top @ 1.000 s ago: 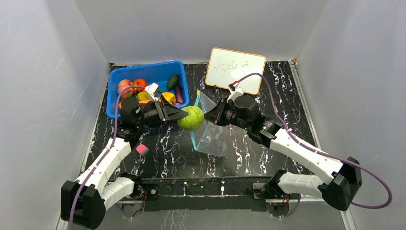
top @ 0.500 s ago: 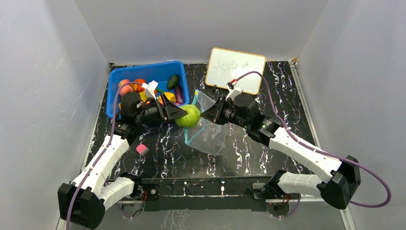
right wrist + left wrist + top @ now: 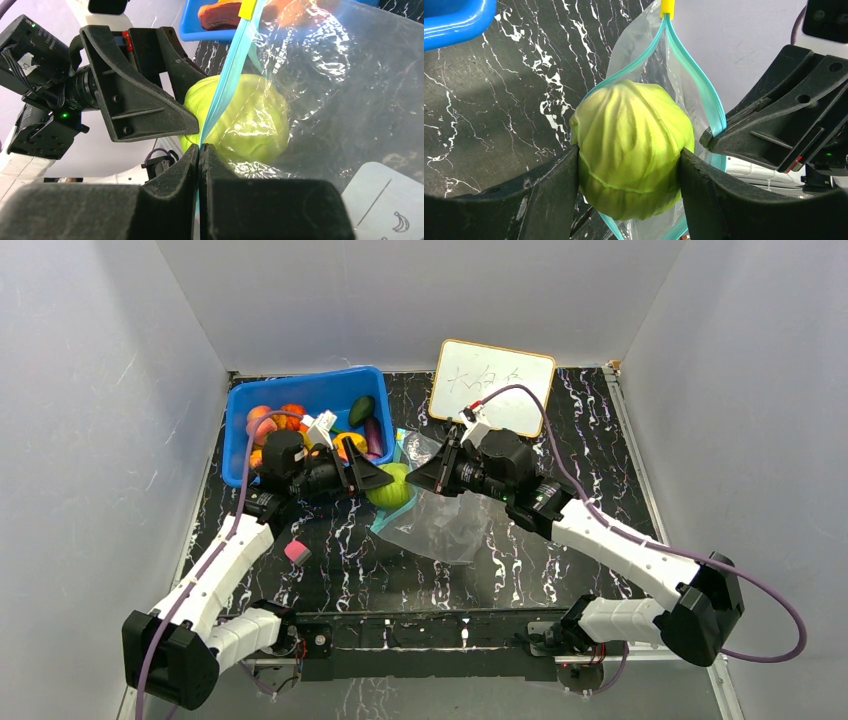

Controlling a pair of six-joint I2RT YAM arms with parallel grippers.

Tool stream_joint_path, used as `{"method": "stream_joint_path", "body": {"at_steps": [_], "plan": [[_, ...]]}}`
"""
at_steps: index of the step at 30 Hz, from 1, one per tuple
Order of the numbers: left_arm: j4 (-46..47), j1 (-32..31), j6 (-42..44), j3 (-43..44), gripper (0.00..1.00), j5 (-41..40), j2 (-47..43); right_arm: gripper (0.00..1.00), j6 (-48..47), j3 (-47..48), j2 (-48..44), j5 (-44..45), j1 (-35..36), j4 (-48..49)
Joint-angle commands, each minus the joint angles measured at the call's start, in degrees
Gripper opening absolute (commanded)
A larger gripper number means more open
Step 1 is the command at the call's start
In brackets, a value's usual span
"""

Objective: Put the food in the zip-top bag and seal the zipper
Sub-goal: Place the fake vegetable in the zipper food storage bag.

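Note:
My left gripper [image 3: 377,478] is shut on the green round fruit [image 3: 396,490], one finger on each side [image 3: 631,150]. The fruit sits partway in the open mouth of the clear zip-top bag [image 3: 440,525]. The teal zipper [image 3: 696,75] loops around the fruit. My right gripper [image 3: 414,482] is shut on one side of the zipper [image 3: 227,75], holding the mouth up. Through the plastic the fruit [image 3: 250,120] shows in the right wrist view. The bag's body lies crumpled on the table below my right arm. More food [image 3: 290,420] lies in the blue bin.
The blue bin [image 3: 300,388] stands at the back left, just behind my left gripper. A whiteboard [image 3: 490,385] leans at the back, right of the bin. A small pink cube [image 3: 296,551] lies on the black marble table beside my left arm.
My right gripper has shifted a little left toward the bin. The bag's mouth has come around the green fruit, and the bag's body has spread out lower on the table.

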Motion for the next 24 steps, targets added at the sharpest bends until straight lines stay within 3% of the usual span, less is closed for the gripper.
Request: {"method": "stream_joint_path", "body": {"at_steps": [1, 13, 19, 21, 24], "plan": [[-0.13, -0.63, 0.06, 2.94, 0.33, 0.93, -0.39, 0.0, 1.1, 3.49, 0.95, -2.38, 0.34, 5.51], [2.16, -2.37, -2.78, 2.63, 0.35, 3.69, -0.2, 0.0, 2.75, 3.44, 2.95, -4.81, 0.42, 8.7], [-0.62, -3.25, -1.17, 3.8, 0.41, 1.85, -0.27, 0.0, 2.69, 3.12, 2.51, -4.6, 0.44, 8.91], [0.15, -3.29, -2.22, 3.6, 0.46, 2.89, 0.0, 0.0, 2.62, 3.0, 2.24, -4.44, 0.38, 8.7], [-0.2, -3.29, -2.81, 3.91, 0.65, 3.63, -0.04, 0.0, 2.27, 2.46, 1.3, -3.52, 0.43, 8.19]]}}
